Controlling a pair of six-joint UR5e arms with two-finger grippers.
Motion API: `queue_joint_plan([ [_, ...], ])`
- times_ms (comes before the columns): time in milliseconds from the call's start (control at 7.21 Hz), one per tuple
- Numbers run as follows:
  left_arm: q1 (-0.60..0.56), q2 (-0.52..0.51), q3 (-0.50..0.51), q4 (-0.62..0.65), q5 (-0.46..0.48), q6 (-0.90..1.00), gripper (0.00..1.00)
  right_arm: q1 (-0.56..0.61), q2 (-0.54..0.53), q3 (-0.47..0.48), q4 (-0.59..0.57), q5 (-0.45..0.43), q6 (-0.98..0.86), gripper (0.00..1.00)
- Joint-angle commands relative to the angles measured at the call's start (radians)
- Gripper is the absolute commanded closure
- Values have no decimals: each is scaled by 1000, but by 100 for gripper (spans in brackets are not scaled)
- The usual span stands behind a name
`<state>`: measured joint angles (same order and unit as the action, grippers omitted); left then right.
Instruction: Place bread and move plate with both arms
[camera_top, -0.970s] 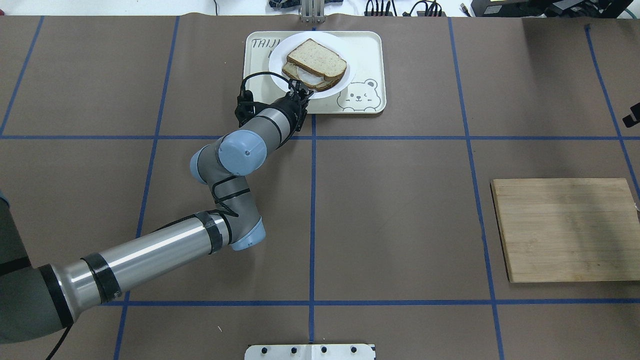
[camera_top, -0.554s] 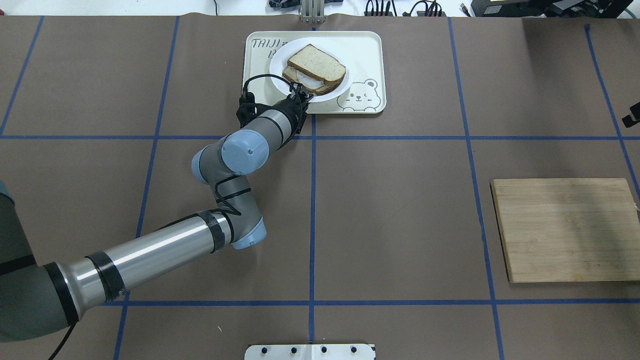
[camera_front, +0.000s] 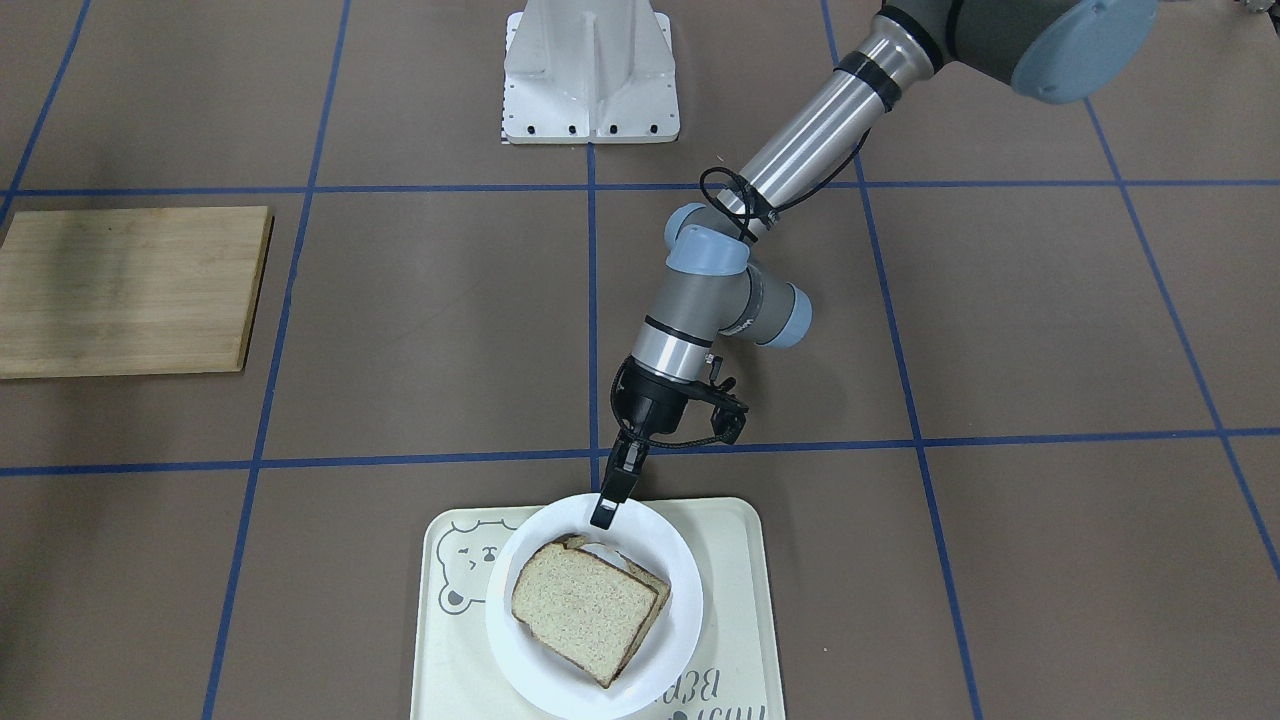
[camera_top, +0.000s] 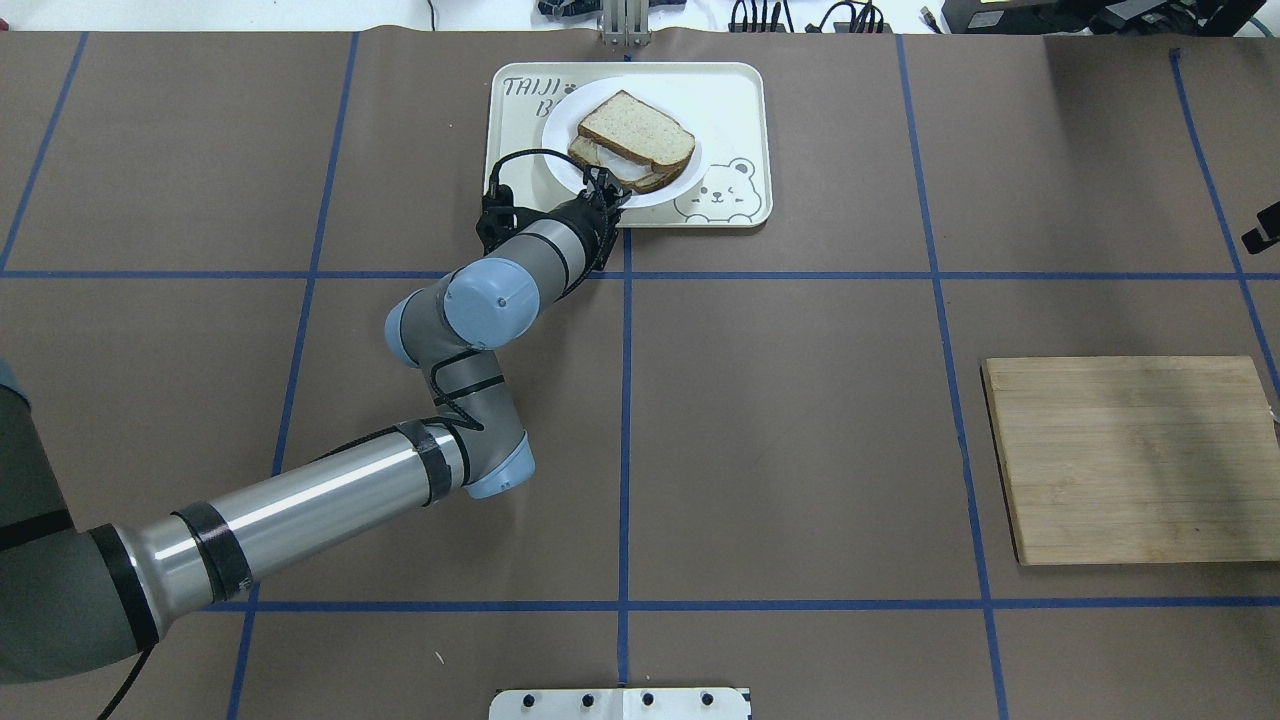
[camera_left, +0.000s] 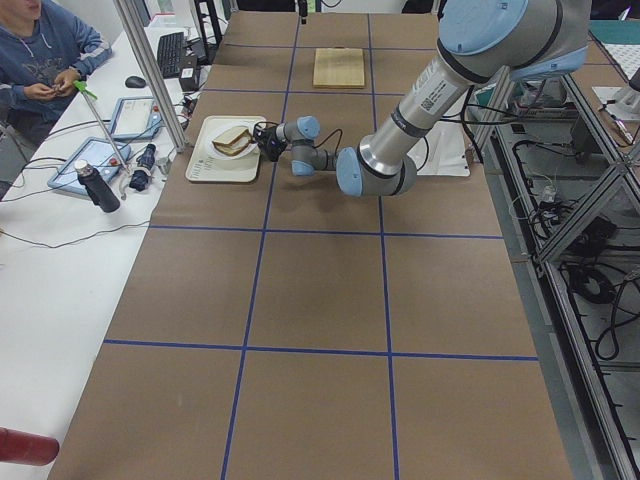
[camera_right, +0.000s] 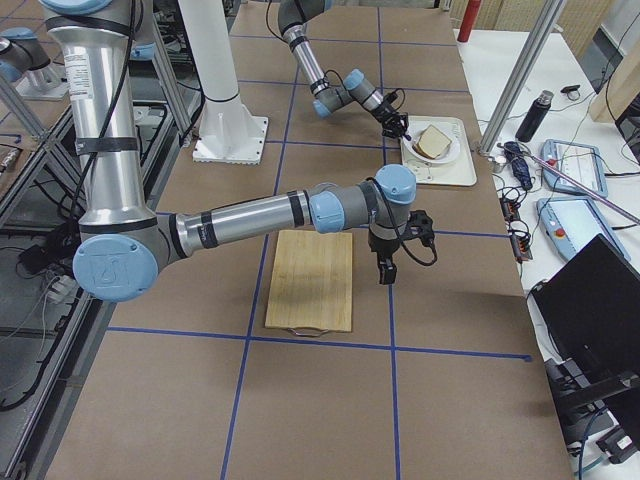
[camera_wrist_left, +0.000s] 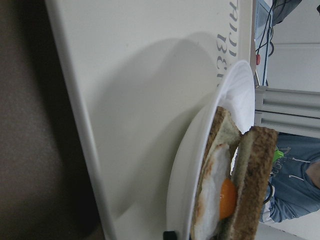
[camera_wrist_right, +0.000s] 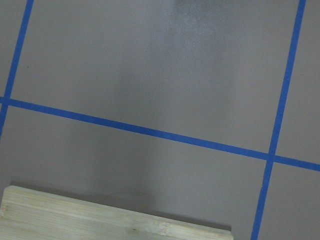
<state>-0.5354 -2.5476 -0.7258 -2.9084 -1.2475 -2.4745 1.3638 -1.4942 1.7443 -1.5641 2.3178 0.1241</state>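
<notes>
The white plate (camera_top: 560, 150) is over the cream bear tray (camera_top: 730, 110) at the table's far middle. The plain bread (camera_top: 637, 128) lies on top of an egg-topped slice on the plate. My left gripper (camera_top: 607, 195) is shut on the plate's near rim. The front view shows its fingertip on the rim (camera_front: 605, 512). In the left wrist view the plate (camera_wrist_left: 190, 165) tilts up off the tray (camera_wrist_left: 125, 75), with the egg (camera_wrist_left: 222, 200) between the slices. My right gripper (camera_right: 385, 272) hangs beside the wooden board; it is open.
A wooden cutting board (camera_top: 1130, 460) lies on the table's right side, on the left in the front view (camera_front: 125, 290). The white base stand (camera_front: 590, 70) is at the robot's edge. An operator sits beyond the tray end (camera_left: 40, 60).
The plate with both slices looks smaller and has shifted slightly toward the robot, so it sits lower over the tray. The left gripper has stayed on the rim and drawn back a little.
</notes>
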Motion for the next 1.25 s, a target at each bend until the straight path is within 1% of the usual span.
queue_joint_plan([
  [0, -1, 6, -27, -2, -23, 8, 42, 0, 14, 1, -13, 0, 0, 0],
  [139, -3, 21, -73, -2, -26, 14, 41, 0, 34, 7, -54, 0, 0, 0],
  [277, -5, 100, -207, 0, -59, 52, 41, 0, 37, 7, -59, 0, 0, 0],
  [416, -5, 198, -337, 2, -70, 60, 40, 0, 38, 7, -59, 0, 0, 0],
  [554, -8, 246, -406, 2, -110, 65, 40, 0, 38, 7, -59, 0, 0, 0],
  [693, -9, 307, -464, -6, -125, 65, 40, 0, 40, 7, -59, 0, 0, 0],
  [832, -12, 381, -537, -8, -136, 83, 27, 0, 55, 7, -60, 0, 2, 0],
  [970, -12, 427, -567, -9, -174, 245, 2, 0, 61, 7, -59, -1, 2, 0],
  [1109, -15, 478, -611, -9, -176, 429, 2, 0, 63, 9, -57, -2, 2, 0],
])
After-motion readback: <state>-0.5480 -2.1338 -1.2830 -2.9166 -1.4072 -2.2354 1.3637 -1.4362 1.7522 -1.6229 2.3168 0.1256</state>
